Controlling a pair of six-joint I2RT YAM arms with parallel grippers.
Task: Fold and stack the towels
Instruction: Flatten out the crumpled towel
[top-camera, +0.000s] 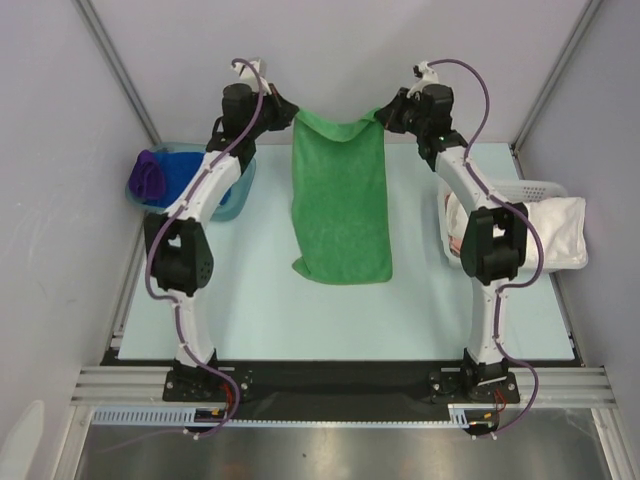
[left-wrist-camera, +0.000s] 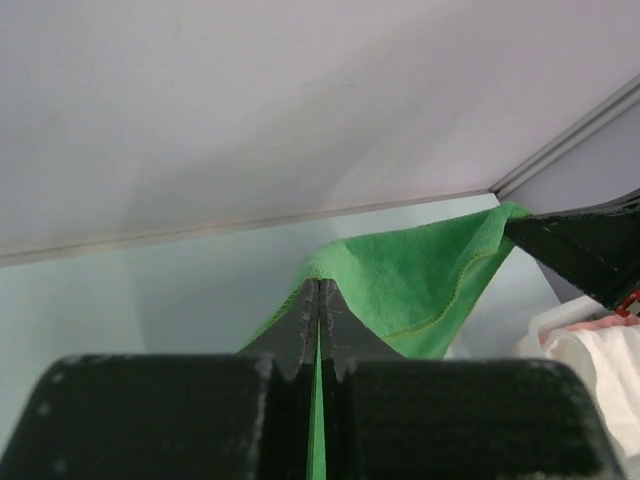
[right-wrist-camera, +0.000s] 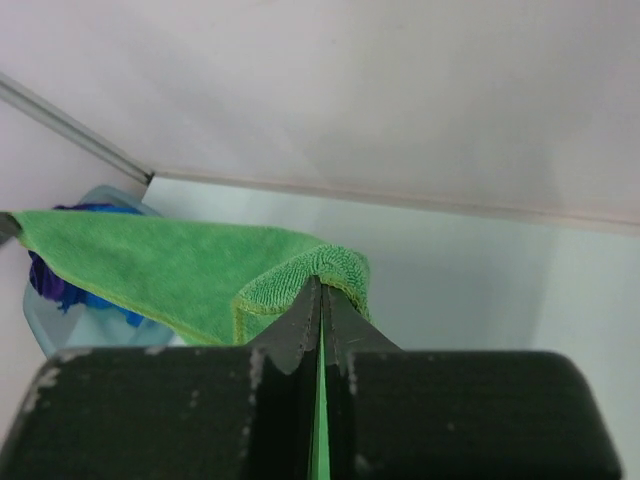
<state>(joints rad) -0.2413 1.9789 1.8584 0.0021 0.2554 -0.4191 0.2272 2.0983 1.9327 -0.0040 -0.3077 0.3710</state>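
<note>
Pale walls close in your light blue counter (top-camera: 260, 310) on 3 sides. Your 2 arms reach to the far end and hold the green towel (top-camera: 340, 200) up between them by its top corners. The left gripper (top-camera: 285, 108) is pressed together on 1 corner, and its wrist view shows green cloth pinched between the fingers (left-wrist-camera: 300, 325). The right gripper (top-camera: 385, 112) pinches the other corner the same way, with a folded lip of towel just above its tips. The top edge sags a little between them and the towel hangs down over the middle of the counter. You cannot tell from above whether its lower end touches. The purple towel (top-camera: 150, 175) and blue towel (top-camera: 183, 168) sit bunched in the teal tub (top-camera: 133, 192) at far left. A white basket (top-camera: 545, 187) holding white cloth (top-camera: 560, 235) stands at right.
</note>
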